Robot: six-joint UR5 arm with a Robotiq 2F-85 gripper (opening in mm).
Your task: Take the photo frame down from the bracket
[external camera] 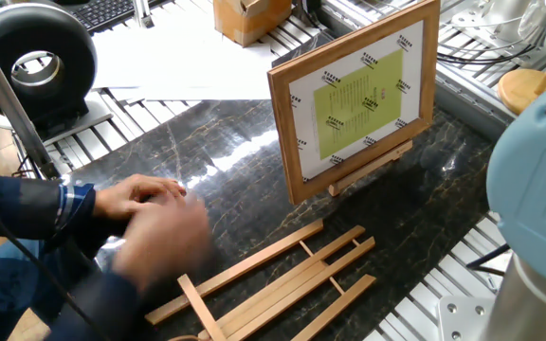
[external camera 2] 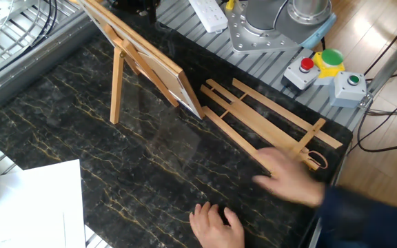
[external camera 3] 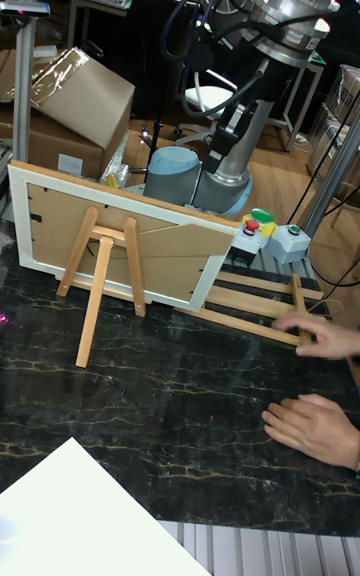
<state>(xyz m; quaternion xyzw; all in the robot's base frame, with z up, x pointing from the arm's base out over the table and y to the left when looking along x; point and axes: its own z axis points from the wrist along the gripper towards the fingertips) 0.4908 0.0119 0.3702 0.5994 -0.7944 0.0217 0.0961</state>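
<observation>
The photo frame [external camera: 354, 99] stands tilted back on the bracket [external camera: 373, 163], its yellow-green sheet facing the one fixed view. From behind, the other fixed view shows the frame's [external camera 2: 150, 58] back and the bracket's rear leg [external camera 2: 116, 83]. The tall fixed view shows the frame's back [external camera 3: 170, 246] resting on the A-shaped bracket [external camera 3: 100, 266]. A person's hands [external camera: 150, 204] are blurred above the table, away from the frame. The robot's arm [external camera 3: 240, 136] rises behind the table. Its gripper hangs down behind the frame.
A longer slatted easel [external camera: 282, 284] lies flat on the dark marble table [external camera 2: 81, 151], with a hand [external camera 2: 291, 182] over its end. White paper [external camera 3: 90, 516] covers a corner. A button box [external camera 2: 322, 65] sits by the robot base [external camera 2: 274, 24].
</observation>
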